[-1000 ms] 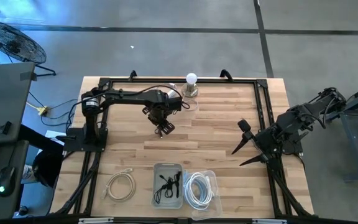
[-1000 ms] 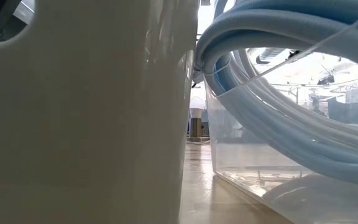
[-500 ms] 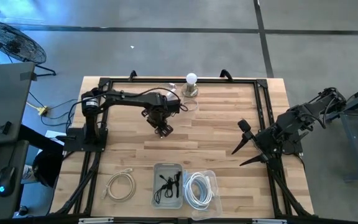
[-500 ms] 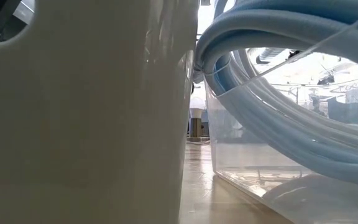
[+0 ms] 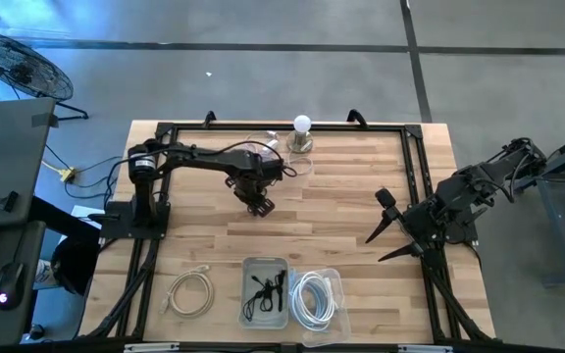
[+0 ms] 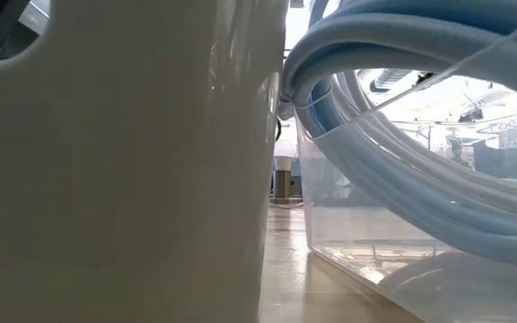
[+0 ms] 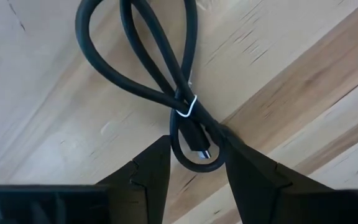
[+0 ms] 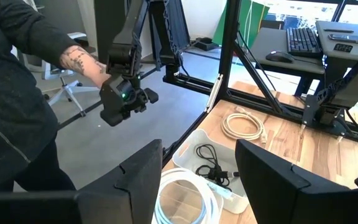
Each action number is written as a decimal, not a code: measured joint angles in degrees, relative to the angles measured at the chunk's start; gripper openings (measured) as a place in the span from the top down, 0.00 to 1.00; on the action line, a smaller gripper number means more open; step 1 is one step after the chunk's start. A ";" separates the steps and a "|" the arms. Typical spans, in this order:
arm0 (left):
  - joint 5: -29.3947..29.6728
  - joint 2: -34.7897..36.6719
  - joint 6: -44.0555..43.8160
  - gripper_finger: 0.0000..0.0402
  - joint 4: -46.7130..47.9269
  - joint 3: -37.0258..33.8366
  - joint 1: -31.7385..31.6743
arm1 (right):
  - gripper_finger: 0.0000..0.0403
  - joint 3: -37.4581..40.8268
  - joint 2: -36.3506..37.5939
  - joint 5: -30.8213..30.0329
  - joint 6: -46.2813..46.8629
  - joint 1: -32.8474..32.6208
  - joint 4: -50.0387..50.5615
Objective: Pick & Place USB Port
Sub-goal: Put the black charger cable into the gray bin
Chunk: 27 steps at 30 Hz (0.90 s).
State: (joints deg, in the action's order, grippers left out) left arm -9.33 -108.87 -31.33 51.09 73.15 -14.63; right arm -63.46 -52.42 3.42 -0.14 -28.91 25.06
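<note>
The left gripper (image 5: 260, 206) is lowered to the table (image 5: 341, 186) near its far middle, fingers spread apart around the black cable's end. In the left wrist view the gripper (image 7: 194, 163) is seen with its two fingers (image 7: 151, 171) parted, and the black cable (image 7: 160, 81) is laid on the wood just ahead of them. The cable's lowest loop and small plug end are located right between the fingertips, and the right-hand finger appears to be touched by the cable; whether it is actually gripped cannot be told. The cable is bundled with a thin white tie (image 7: 187, 107), its bigger loops stretched away from the gripper.

Just beyond the left gripper, a bulb on a stand (image 5: 303, 135) is placed at the far edge. At the near edge a coiled pale cable (image 5: 191, 292) is laid on bare wood, beside a clear bin (image 5: 265, 290) with black cables and another bin of white cable (image 5: 313, 299).

The right gripper (image 5: 388, 227) is parked off to the right side, well apart from the cable, fingers wide apart and empty. A person (image 8: 23, 93) is seen in the right wrist view beyond the table.
</note>
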 joint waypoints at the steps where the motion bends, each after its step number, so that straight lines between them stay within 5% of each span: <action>1: -0.21 0.05 0.00 0.65 -0.13 -0.21 0.00 | 0.51 0.00 0.00 0.00 0.04 0.00 0.00; 8: -0.34 0.12 3.62 0.96 -0.69 -1.71 0.01 | 0.51 0.00 0.00 -0.04 0.07 0.00 -0.02; 27: 3.11 0.79 5.61 1.00 3.15 2.10 4.41 | 0.51 0.00 0.00 -1.81 1.61 0.00 -0.06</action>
State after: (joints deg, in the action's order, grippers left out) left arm -6.22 -108.08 -25.72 54.25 75.25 -10.22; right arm -63.46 -52.42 1.61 1.47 -28.91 25.00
